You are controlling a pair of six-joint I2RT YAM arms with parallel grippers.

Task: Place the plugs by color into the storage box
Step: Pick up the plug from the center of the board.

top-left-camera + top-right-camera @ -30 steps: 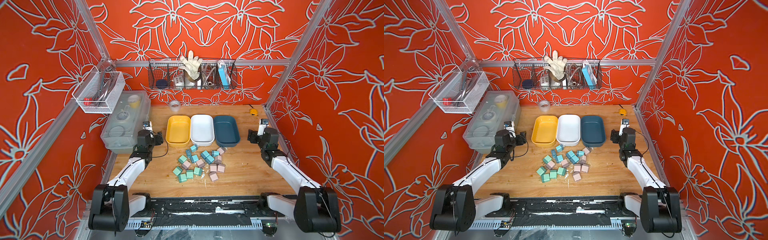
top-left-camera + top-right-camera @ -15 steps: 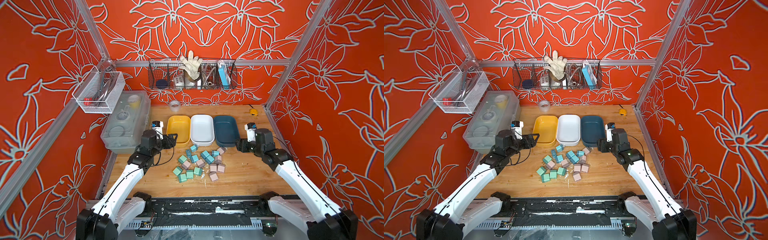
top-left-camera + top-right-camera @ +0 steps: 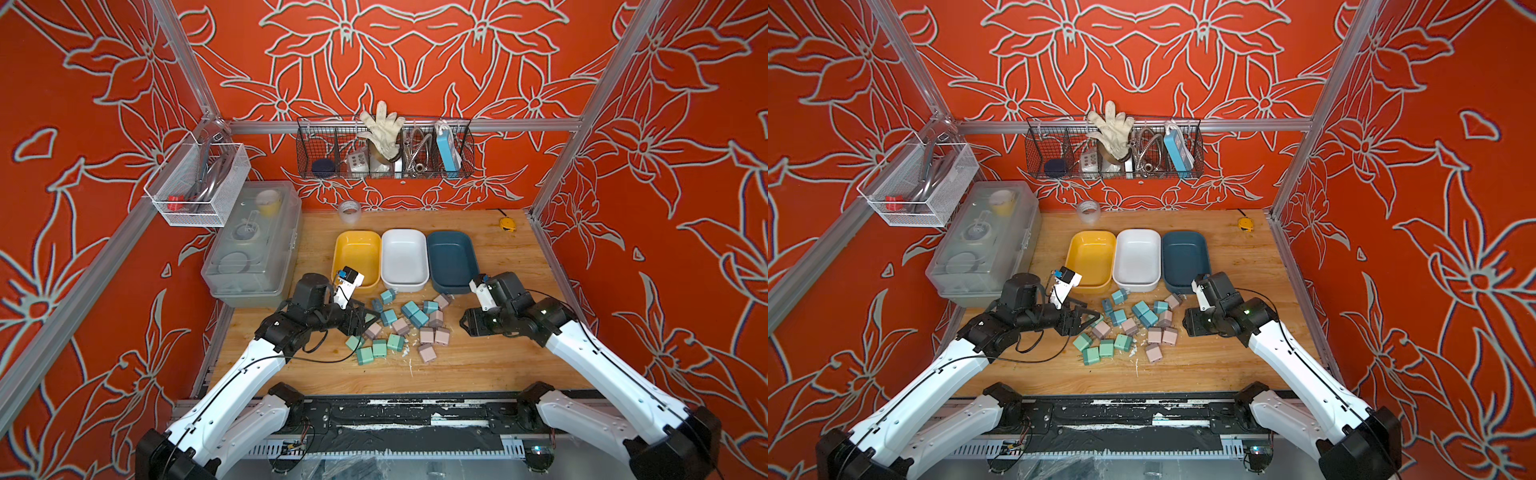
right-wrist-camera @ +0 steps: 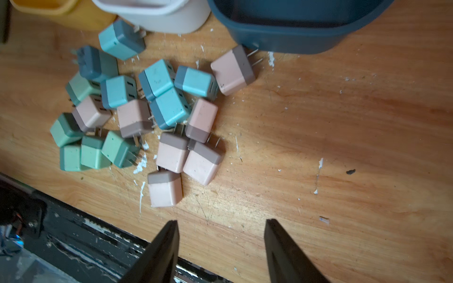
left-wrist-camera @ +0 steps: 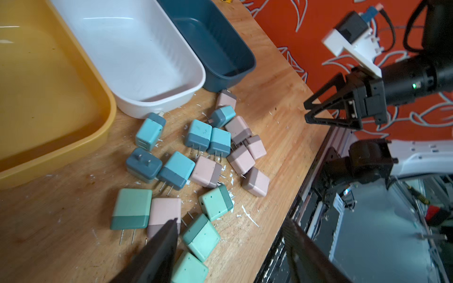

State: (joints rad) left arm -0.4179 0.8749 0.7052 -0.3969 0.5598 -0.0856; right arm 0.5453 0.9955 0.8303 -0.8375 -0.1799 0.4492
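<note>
The plugs [image 3: 399, 324] lie in one loose pile on the tabletop [image 3: 490, 365], just in front of the three trays. Teal ones are mostly nearest the trays, mint ones at the near left and pink ones at the near right, many touching side to side. None is in a tray, so I judge you are at the first pick.

Your left claw [image 5: 230, 224] hangs over the mint corner, moderately wide and holding nothing. In the left wrist view one fingertip [image 5: 168, 231] overlaps a pink plug [image 5: 164, 210]. Your right claw [image 4: 220, 221] sits beside the pile's pink side over bare wood, also spread and empty.

Pick from the edges. For the right claw, the lone pink plug [image 4: 165, 188] at the near edge looks easiest, with three sides free. Straddle the flat sides of the body, not the prongs. Settle low, close, then lift straight so neighbours are not dragged. The mint ones are packed tight and a finger may not fit between them, so take the edge mint plug [image 5: 131, 208] first.

The yellow tray [image 3: 357, 257], white tray [image 3: 404, 257] and dark blue tray [image 3: 451, 257] stand in a row, all empty. Fix one colour per tray and keep to it. The translucent lidded box [image 3: 249, 249] beside them has its lid on and is no target.
</note>
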